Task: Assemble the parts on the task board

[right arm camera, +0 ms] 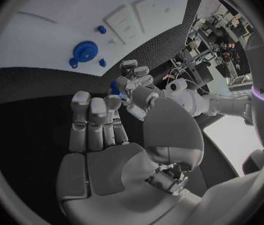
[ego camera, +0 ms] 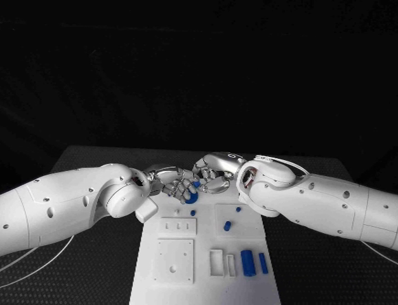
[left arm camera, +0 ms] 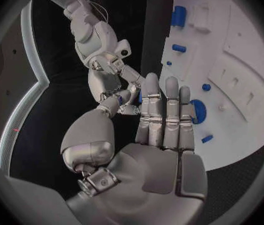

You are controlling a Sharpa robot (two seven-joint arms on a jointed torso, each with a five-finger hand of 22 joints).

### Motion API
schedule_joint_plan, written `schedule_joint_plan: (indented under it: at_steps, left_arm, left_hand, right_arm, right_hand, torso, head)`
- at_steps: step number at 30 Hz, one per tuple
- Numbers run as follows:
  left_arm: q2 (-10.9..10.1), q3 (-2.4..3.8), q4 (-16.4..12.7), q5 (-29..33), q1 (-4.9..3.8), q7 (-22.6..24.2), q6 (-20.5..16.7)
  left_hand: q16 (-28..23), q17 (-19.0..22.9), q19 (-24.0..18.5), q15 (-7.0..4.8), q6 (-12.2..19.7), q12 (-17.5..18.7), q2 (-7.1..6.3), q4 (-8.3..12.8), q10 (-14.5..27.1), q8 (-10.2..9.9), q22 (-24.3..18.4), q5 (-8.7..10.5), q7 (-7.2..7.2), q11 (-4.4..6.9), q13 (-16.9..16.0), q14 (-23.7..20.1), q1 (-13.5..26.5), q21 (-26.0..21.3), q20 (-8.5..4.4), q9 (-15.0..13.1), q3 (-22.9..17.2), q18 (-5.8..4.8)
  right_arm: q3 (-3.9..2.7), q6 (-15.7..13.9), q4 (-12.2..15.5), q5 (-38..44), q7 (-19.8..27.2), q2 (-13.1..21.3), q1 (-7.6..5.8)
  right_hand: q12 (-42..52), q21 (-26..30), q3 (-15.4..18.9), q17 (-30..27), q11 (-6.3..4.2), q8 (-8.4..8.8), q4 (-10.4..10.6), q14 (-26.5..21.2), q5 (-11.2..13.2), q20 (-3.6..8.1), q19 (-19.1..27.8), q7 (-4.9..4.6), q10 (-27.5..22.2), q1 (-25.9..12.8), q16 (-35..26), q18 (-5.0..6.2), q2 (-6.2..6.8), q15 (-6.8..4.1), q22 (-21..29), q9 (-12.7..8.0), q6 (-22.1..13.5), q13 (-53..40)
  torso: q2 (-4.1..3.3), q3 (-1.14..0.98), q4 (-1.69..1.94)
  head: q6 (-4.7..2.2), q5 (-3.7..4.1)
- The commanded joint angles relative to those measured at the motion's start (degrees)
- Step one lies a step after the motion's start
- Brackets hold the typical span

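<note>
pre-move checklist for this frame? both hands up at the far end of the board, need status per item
1. Hands located: ok. Left hand and right hand meet over the far end of the task board.
2. Small blue part between the fingertips of the two hands: present, ok. Which hand actually holds it: cannot tell.
3. Round blue gear: ok, lies on the board, apart from both hands.
4. Blue cylinders at the near end: ok, untouched, lying beside the empty trays.
5. Small blue peg mid-board: ok, clear of both arms.
6. Target slot for the held part: cannot tell, hidden under the hands.
</note>
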State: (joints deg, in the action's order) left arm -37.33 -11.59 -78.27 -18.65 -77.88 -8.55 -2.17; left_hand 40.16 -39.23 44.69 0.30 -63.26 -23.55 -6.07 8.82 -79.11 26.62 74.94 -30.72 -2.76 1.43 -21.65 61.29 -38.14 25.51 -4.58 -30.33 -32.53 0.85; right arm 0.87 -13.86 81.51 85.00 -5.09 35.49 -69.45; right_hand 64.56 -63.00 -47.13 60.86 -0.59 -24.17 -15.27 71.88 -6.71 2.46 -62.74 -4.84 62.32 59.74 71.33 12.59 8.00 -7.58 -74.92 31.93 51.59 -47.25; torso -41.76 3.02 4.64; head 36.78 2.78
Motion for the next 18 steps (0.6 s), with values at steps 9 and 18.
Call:
schedule_joint_plan:
  at_steps: [9, 18]
  left_arm:
    - [0.51, -0.06, 0.12, -0.89, -0.08, -1.22, 0.36]
    - [0.48, -0.09, 0.29, -0.97, -0.08, -1.54, 0.07]
  left_hand:
    - [1.07, -0.53, -0.64, -0.19, 0.37, -2.47, -1.74, -0.07, 1.47, 0.3, 1.1, 1.49, 0.0, 0.07, -1.96, -0.37, 3.19, 0.72, 0.0, -1.71, -1.46, -0.85]
    - [1.24, -0.63, -0.73, -0.18, 0.58, -2.91, -1.82, -0.31, 1.94, 0.29, 1.11, 2.77, -0.05, 0.05, -2.33, -0.55, 3.01, 0.93, 0.05, -2.1, -1.78, -0.85]
  right_arm:
    - [0.01, 0.28, 0.18, 1.67, -0.3, -0.46, 0.02]
    - [0.05, 0.58, 0.52, 1.96, -0.43, -0.35, 0.02]
  right_hand:
    - [-0.18, -0.21, -0.41, 0.09, -1.81, -0.29, -0.04, -0.07, -0.49, 0.02, -0.54, 1.21, -1.84, -0.36, -0.22, 2.41, 0.49, -0.44, -0.5, 0.15, 11.23, -0.1]
    - [-0.22, -0.23, -0.47, 0.11, -1.83, -0.25, -0.03, -0.03, -0.81, 0.01, -0.58, 1.23, -1.78, -0.4, -0.25, 2.41, 0.55, -0.45, -0.49, 0.25, 11.27, -0.15]
  torso:
    - [-0.02, 0.01, 0.04]
    - [0.02, 0.02, 0.1]
  head:
    - [0.2, 0.25]
    - [0.33, 0.3]
